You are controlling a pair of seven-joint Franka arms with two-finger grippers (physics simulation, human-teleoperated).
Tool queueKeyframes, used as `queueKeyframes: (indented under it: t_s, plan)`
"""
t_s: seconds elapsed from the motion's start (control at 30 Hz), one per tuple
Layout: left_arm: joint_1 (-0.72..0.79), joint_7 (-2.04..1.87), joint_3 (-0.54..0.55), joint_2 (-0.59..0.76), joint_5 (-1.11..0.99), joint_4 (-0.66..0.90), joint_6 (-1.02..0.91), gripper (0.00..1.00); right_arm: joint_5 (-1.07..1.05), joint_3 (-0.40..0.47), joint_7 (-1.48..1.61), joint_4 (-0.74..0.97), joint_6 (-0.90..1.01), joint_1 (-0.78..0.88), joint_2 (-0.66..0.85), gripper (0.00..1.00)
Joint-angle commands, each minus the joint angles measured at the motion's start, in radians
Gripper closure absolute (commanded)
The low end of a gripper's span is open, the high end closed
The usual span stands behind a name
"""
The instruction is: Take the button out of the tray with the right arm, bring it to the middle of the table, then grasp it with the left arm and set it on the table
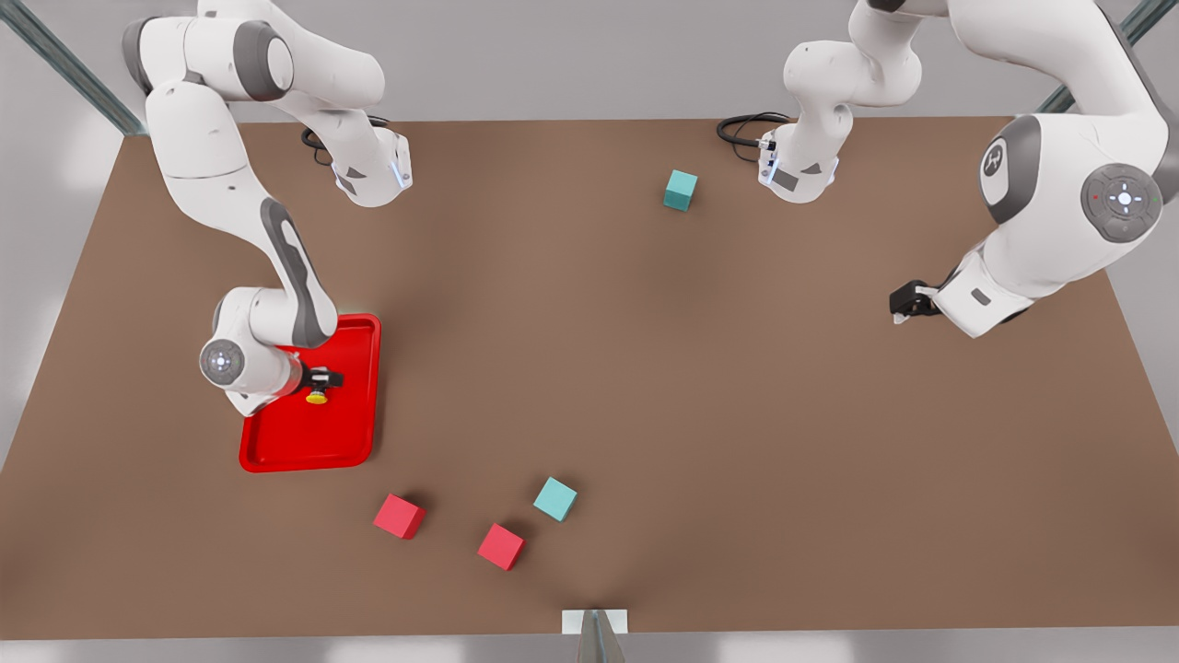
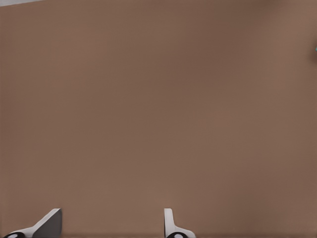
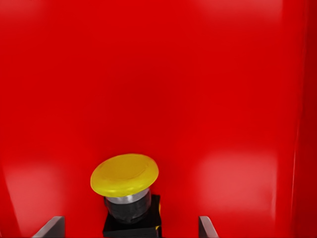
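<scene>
The button (image 1: 317,397) sat in the tray (image 1: 350,442) at the table's (image 1: 589,368) left under the right gripper (image 1: 322,379), the left gripper (image 1: 901,304) well right.

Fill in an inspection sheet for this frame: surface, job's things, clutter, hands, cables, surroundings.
Surface: brown table, flat.
Job's things: yellow-capped button lies inside the red tray, at the front view's left.
Clutter: two red cubes and a teal cube near the front edge; another teal cube toward the far edge.
Hands: right hand over the tray, fingers open either side of the button; left hand waits over bare table, open.
Cables: black loops at both arm bases.
Surroundings: grey floor, metal frame struts.
</scene>
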State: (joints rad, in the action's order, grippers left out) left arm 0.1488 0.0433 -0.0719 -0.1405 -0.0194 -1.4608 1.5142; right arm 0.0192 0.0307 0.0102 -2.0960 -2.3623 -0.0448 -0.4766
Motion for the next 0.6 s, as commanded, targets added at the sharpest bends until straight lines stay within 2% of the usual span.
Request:
queueKeyframes:
  t_s: [0.0, 0.17, 0.2, 0.3, 0.33, 0.57]
  plan:
    - [0.0, 0.003, 0.0, -0.001, -0.001, 0.0, 0.0, 0.0, -0.002, 0.0, -0.03, 0.001, -0.048, -0.001, -0.011, 0.0]
    - [0.0, 0.003, 0.0, -0.001, -0.001, 0.0, 0.0, 0.0, -0.002, 0.0, -0.019, -0.001, -0.048, -0.007, -0.017, 0.0]
    - [0.0, 0.003, 0.0, -0.001, -0.001, 0.0, 0.0, 0.0, -0.004, 0.0, -0.018, -0.001, -0.041, -0.007, -0.016, 0.11]
    - [0.0, 0.003, 0.0, -0.001, -0.001, 0.0, 0.0, 0.0, -0.004, -0.002, -0.018, -0.001, -0.04, -0.007, -0.016, 0.16]
    - [0.0, 0.003, 0.0, -0.002, -0.001, 0.0, 0.0, 0.0, -0.004, -0.002, -0.018, -0.001, -0.037, -0.007, -0.011, 0.25]
    - [0.0, 0.003, 0.0, -0.007, -0.001, 0.0, 0.0, 0.0, -0.004, -0.002, -0.016, 0.001, -0.023, -0.004, -0.005, 0.25]
